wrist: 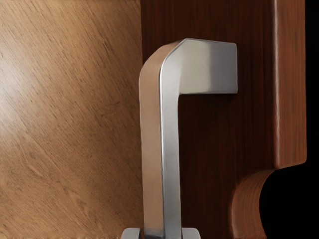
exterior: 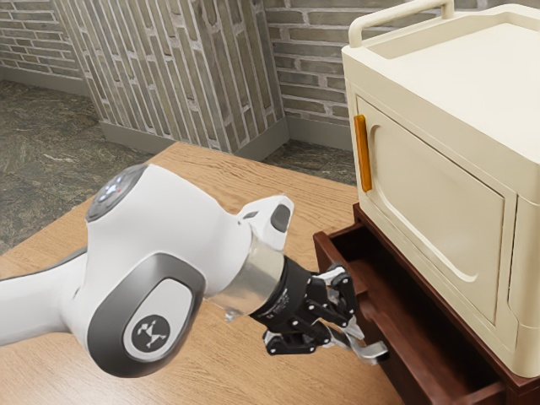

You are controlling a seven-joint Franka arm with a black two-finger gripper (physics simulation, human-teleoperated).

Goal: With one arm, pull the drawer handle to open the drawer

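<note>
Smooth, angular silver metal handle, fixed to the front of the dark red-brown wooden drawer, partly open beneath the cream cabinet. My black two-finger gripper clasps its bar; best drawn straight outward, evenly, without twist.

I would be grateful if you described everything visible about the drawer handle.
The handle is a smooth, silvery, metal-looking bar, its angled corner leading into a broad post that meets the dark brown front of the drawer. The bar stands off that front, gripped from both sides by my gripper. The drawer stands partly open.
</note>
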